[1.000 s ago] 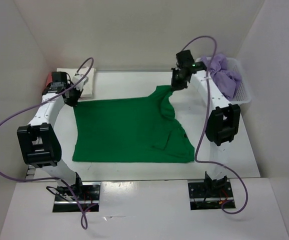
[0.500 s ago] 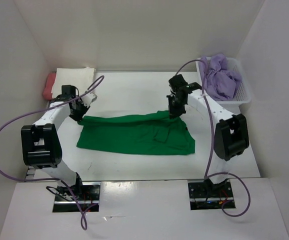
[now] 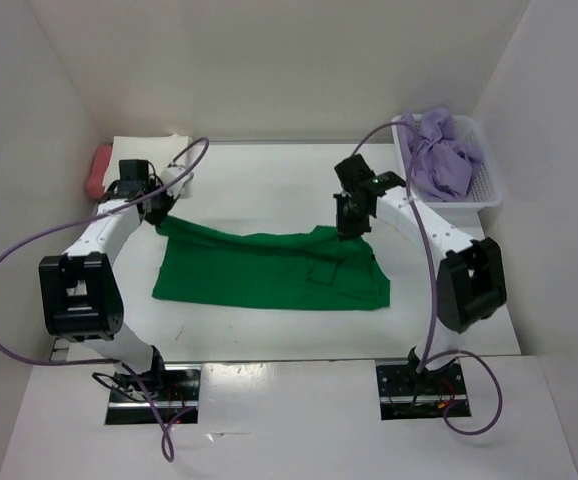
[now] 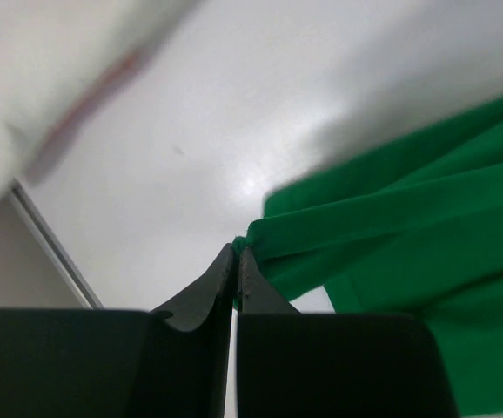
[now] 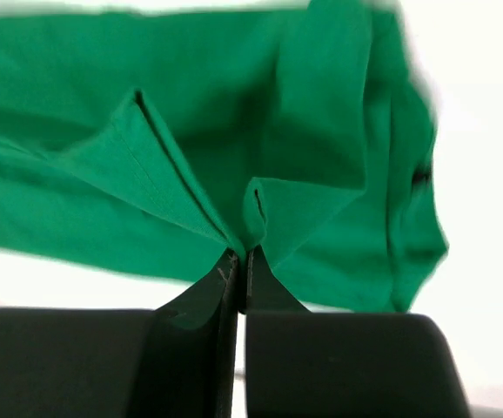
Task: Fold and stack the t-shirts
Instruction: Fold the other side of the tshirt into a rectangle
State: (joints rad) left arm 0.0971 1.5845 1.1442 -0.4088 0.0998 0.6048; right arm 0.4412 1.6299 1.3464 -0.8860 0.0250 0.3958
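- Left gripper (image 4: 236,254): jaws pressed together, pinching a bunched corner of the green shirt (image 3: 269,272). The cloth fans away from the tips to the right.
- Right gripper (image 5: 238,255): jaws closed, clamped on a small fold at the far right edge of the same shirt. Creases spread out from the grip on both sides.
- Green shirt: held at its far edge by both grippers and stretched between them. The rest lies as a wide band on the white table (image 3: 269,185), with its near edge fairly straight and its right end rumpled.
- Cream shirt (image 3: 151,150): folded flat in the far left corner of the table, just behind the left gripper.
- Salmon-red shirt (image 3: 99,170): just beside the cream shirt, on its left, against the side wall.
- Lavender shirt (image 3: 439,150): heaped loosely in the white basket (image 3: 491,186), which stands in the far right corner, beyond the right arm.
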